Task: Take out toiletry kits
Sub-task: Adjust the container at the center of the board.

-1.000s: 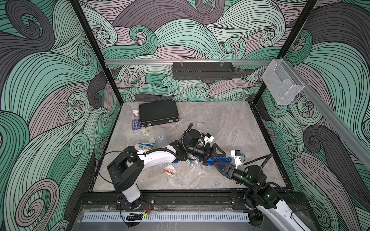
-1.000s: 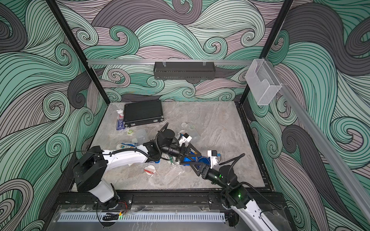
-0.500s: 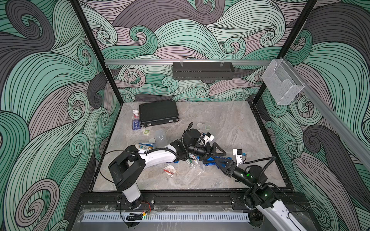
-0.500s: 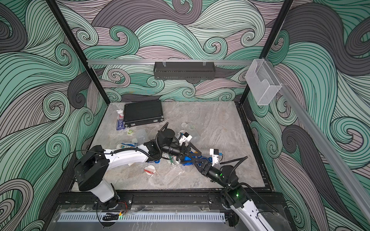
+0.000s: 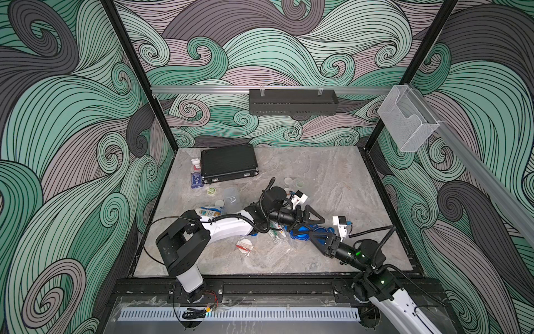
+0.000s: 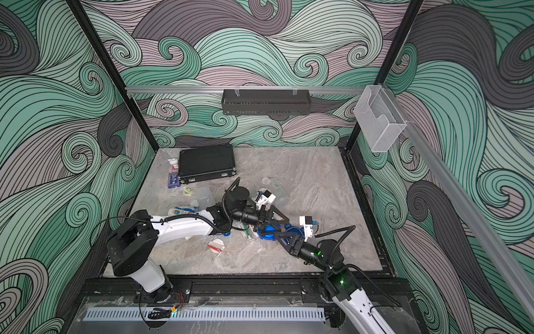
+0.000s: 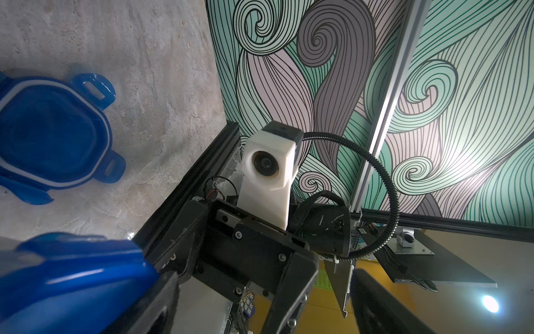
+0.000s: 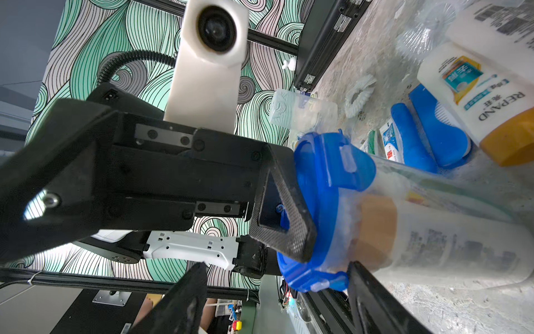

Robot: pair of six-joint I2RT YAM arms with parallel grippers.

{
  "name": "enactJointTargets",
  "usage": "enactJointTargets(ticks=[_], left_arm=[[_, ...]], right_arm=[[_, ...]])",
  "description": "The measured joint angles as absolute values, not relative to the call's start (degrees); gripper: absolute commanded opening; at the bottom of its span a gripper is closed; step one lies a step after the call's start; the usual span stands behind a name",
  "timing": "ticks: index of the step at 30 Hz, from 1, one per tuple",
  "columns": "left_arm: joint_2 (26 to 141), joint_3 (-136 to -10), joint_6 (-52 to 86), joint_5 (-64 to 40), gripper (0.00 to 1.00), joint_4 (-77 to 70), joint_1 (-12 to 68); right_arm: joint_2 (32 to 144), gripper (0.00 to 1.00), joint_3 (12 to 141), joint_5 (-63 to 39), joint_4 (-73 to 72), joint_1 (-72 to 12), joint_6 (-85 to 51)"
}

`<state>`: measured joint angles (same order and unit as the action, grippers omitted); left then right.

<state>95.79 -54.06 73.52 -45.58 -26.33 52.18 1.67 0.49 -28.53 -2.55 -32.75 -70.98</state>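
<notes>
- Right wrist view: two white orange-capped bottles; the inner bottle (image 8: 448, 245) stands inside a clear container (image 8: 433, 185) standing upright on the worktop (image 8: 433, 312); the loose bottle (image 8: 474, 95) lies beside it, near a toothpaste tube (image 8: 391, 141)
- two blue lids: the loose lid (image 7: 49, 133); the container's lid (image 8: 326, 162)
- left pincer (image 5: 312, 222) wide, one finger against the container's lid; right pincer (image 8: 277, 266) wide, gripping nothing, one finger touching the container
- black case (image 5: 228, 167) well apart

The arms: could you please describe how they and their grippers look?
Left arm and right arm have white shells, black joints and ribbed black cables. Left gripper and right gripper are black, with hollow triangular fingers and a white camera housing each. Green lights glow on the right arm.
</notes>
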Motion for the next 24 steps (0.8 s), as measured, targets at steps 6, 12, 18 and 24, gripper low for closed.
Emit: enactJointTargets(ticks=[6, 12, 18, 24], left_arm=[[95.7, -52.6, 74.3, -45.6, 0.92, -28.6, 52.2], [95.7, -52.2, 74.8, -45.6, 0.92, -29.5, 52.2], [95.9, -52.2, 74.8, -45.1, 0.92, -30.2, 52.3], [95.9, -52.0, 74.6, -44.3, 0.92, -30.7, 52.6]], right_arm=[[1.7, 0.76, 0.4, -30.0, -2.9, -32.5, -71.0], [1.7, 0.75, 0.4, -33.5, -2.8, -32.2, -70.2], [1.4, 0.75, 0.4, -39.0, -3.7, -32.2, -69.4], [1.3, 0.75, 0.4, -40.4, -5.4, -32.3, -69.2]])
